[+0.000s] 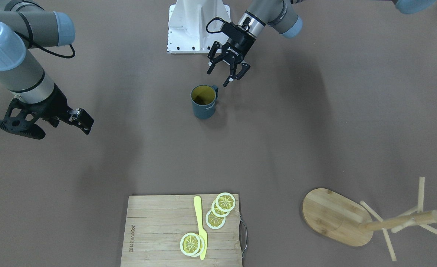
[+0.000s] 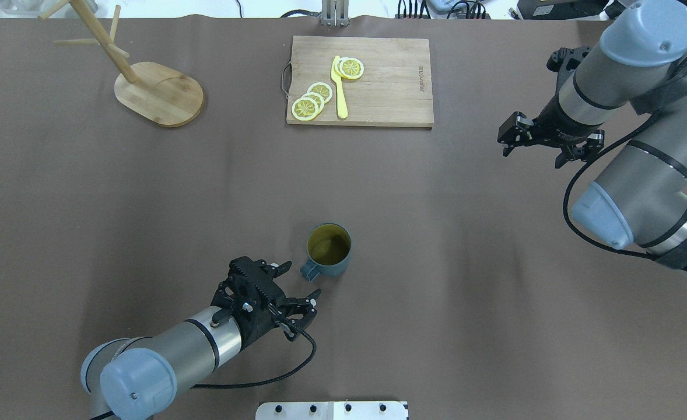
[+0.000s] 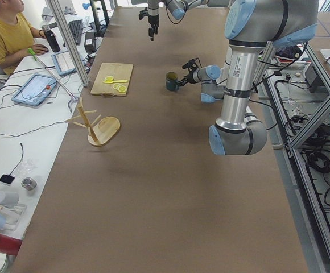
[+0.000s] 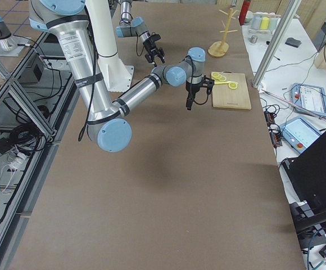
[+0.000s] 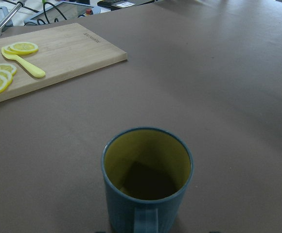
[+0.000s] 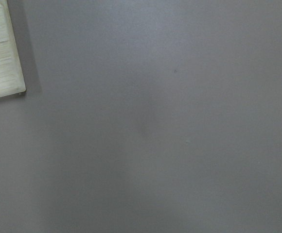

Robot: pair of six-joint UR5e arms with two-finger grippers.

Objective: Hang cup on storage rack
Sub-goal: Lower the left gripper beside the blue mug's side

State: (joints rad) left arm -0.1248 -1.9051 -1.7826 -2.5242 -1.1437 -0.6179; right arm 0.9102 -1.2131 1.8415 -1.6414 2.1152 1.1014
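The dark teal cup (image 2: 329, 251) stands upright mid-table, yellow inside, with its handle (image 2: 308, 270) turned toward my left gripper. It also shows in the front view (image 1: 203, 102) and stands at the lower middle of the left wrist view (image 5: 148, 179). My left gripper (image 2: 302, 280) is open and empty, just short of the handle and not touching it. The bamboo storage rack (image 2: 160, 93) stands at the far left of the table, also in the front view (image 1: 333, 217). My right gripper (image 2: 539, 153) is open and empty, far to the right, pointing down at bare table.
A wooden cutting board (image 2: 390, 81) with lemon slices and a yellow knife (image 2: 339, 87) lies at the far middle edge. Its corner shows in the right wrist view (image 6: 0, 58). The robot's white base plate (image 1: 198, 27) sits at the near edge of the table.
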